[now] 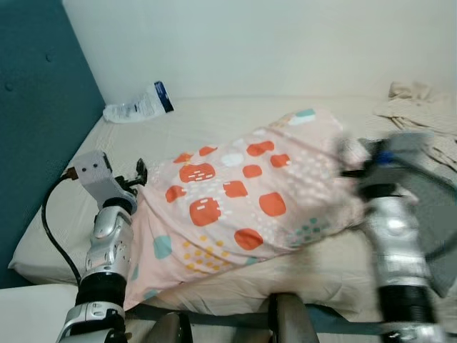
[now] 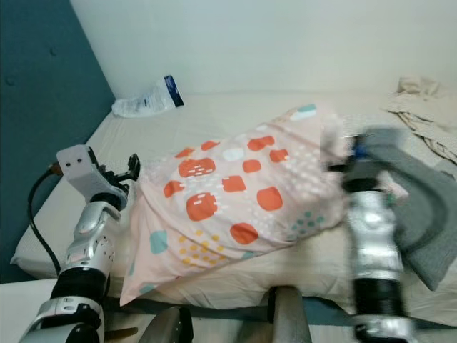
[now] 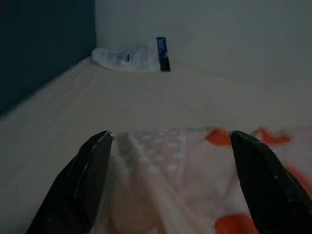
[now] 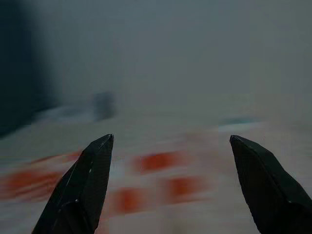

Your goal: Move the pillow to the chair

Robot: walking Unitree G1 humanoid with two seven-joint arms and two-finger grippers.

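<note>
Here, pillow (image 1: 243,204) on the bed (image 1: 214,118), spread left fingers (image 3: 78,185) at its left edge, spread right fingers (image 4: 265,185) above it.

One pillow (image 1: 246,196), two claws (image 3: 168,187) (image 4: 170,187)

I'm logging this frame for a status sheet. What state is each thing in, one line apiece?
pillow: lying flat on the bed, between the two grippers, not lifted
left gripper: open, at the pillow's left end
right gripper: open, over the pillow, blurred
plastic packet: lying by the wall
crumpled cloth: heaped on the bed
</note>
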